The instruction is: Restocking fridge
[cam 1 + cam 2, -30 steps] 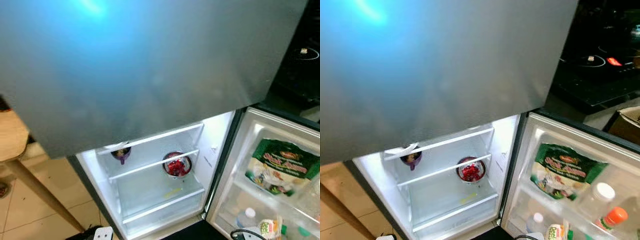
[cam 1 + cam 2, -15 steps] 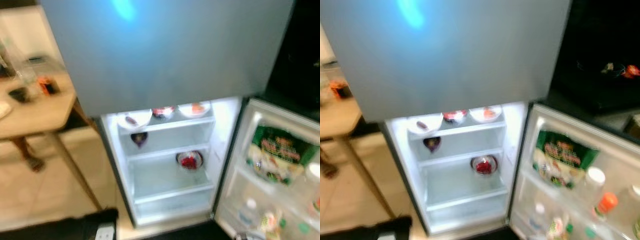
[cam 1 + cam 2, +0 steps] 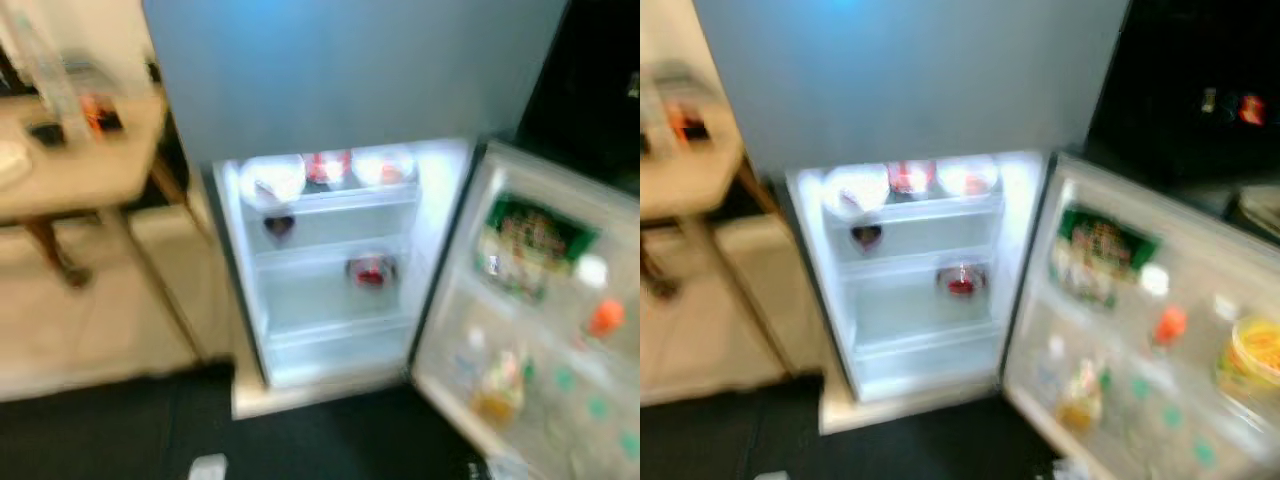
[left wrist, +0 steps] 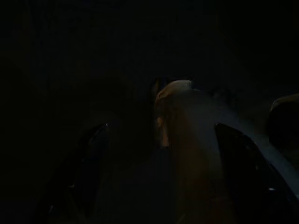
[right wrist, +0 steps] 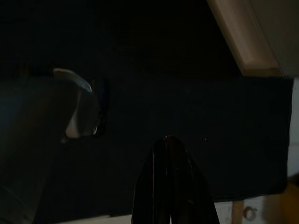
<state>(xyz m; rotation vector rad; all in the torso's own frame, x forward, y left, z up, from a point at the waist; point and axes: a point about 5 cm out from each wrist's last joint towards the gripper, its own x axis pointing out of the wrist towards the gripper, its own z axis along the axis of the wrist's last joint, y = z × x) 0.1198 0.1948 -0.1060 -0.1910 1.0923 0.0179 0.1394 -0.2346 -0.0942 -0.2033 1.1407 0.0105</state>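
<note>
White-lit fridge open ahead | right gripper jaws together, hanging low

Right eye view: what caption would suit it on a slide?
Blurred look down into the open fridge: bowls on its lit shelves, a green bag and bottles in the door, a wooden table beside it.

One fridge stands with one lower door swung open. Three dishes sit in a row on the top shelf, one dark cup below them and one bowl of red food a shelf lower. The door holds one green packet and one orange-capped bottle; the rest of its blurred contents cannot be counted, and one wooden table stands beside the fridge.
</note>
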